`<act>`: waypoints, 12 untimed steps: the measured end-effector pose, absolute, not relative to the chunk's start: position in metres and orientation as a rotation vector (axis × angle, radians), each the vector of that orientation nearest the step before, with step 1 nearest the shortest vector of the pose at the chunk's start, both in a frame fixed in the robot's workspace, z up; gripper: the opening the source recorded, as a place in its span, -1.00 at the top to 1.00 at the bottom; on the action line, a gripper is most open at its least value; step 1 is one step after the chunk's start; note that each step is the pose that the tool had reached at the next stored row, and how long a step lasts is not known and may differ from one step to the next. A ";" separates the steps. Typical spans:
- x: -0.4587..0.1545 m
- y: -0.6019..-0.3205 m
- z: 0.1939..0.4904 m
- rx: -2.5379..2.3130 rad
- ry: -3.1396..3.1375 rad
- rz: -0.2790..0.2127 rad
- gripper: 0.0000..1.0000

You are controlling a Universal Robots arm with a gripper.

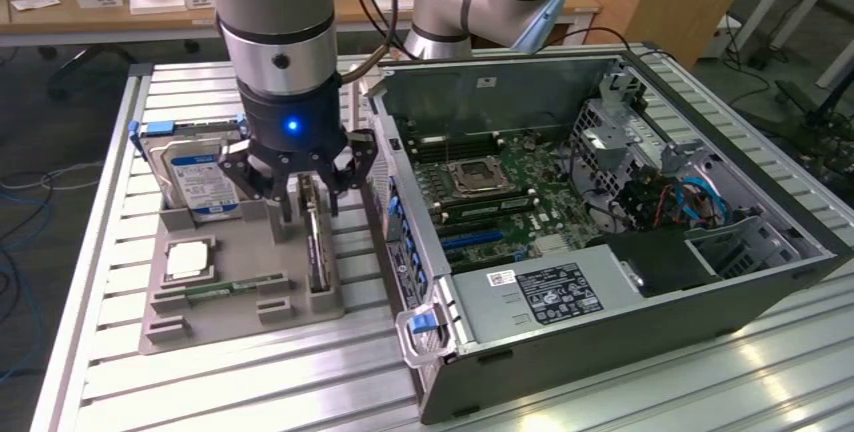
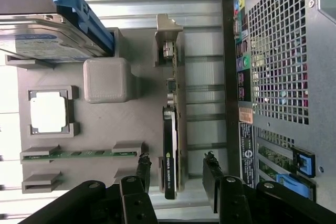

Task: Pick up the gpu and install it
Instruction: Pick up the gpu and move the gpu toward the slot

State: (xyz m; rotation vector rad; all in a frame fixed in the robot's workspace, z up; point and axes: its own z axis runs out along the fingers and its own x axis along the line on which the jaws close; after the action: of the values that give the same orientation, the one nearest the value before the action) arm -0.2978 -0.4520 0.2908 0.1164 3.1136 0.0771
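Note:
The gpu (image 1: 316,244) is a thin dark card standing on edge in a slot of the grey holder tray (image 1: 227,324), on the side nearest the open computer case (image 1: 627,282). My gripper (image 1: 306,190) hangs just above the card's near half. In the wrist view its two black fingers (image 2: 143,165) stand open on either side of the gpu (image 2: 170,145), a gap showing on each side. My gripper (image 2: 176,159) holds nothing. Inside the case the motherboard (image 1: 514,192) lies exposed with blue slots (image 1: 467,240).
The tray (image 2: 105,124) also carries a silver blue-labelled hard drive (image 1: 198,177) (image 2: 47,40), a square processor chip (image 1: 188,257) (image 2: 48,115) and a green memory stick (image 1: 220,290) (image 2: 79,153). The case's back panel (image 2: 273,66) stands close beside the gpu. A second arm (image 1: 481,2) stands behind the case.

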 end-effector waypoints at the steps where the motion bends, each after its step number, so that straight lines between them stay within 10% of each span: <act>1: -0.298 -0.452 0.290 0.116 3.114 0.077 -0.06; 12: -0.298 -0.451 0.287 0.116 3.114 0.078 -0.06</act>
State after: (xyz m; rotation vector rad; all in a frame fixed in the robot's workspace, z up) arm -0.2977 -0.4513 0.2873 0.1163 3.1136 0.0776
